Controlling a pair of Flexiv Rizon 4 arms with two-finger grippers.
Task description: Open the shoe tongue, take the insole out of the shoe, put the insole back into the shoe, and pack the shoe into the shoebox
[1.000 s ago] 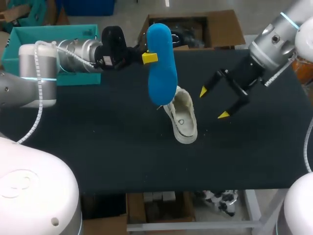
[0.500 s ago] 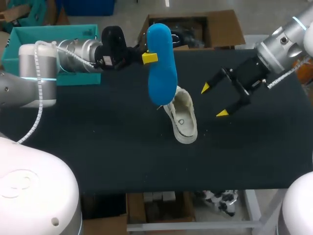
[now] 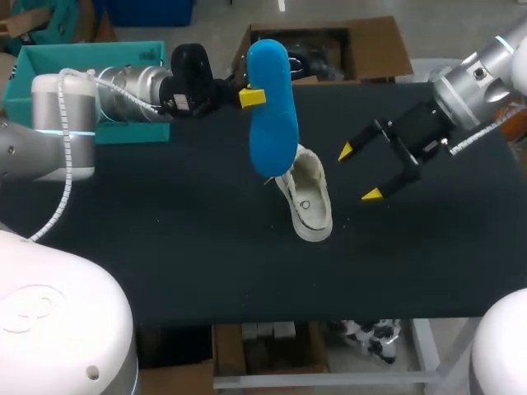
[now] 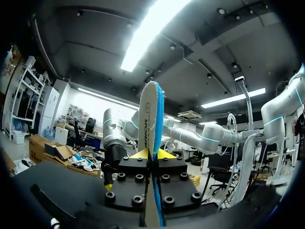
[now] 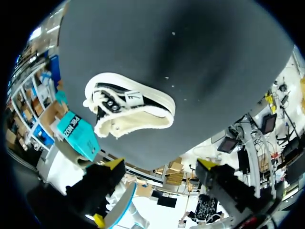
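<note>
The left end effector [image 3: 254,97] is closed on the blue insole [image 3: 272,111]. In the left wrist view, both yellow tips press its two faces, and it stands on edge between them. It is held up in the air, with its lower end just over the far end of the shoe [image 3: 308,200]. The right end effector [image 3: 359,173] is wide open and holds nothing; it hangs to the right of the shoe, apart from it.

The cream shoe lies near the middle of the dark tabletop [image 3: 165,247]. I judge that the insole is already out, so the first half is done. Putting it back and packing the shoe into the teal shoebox [image 3: 90,47], at the far left, are left to do.
</note>
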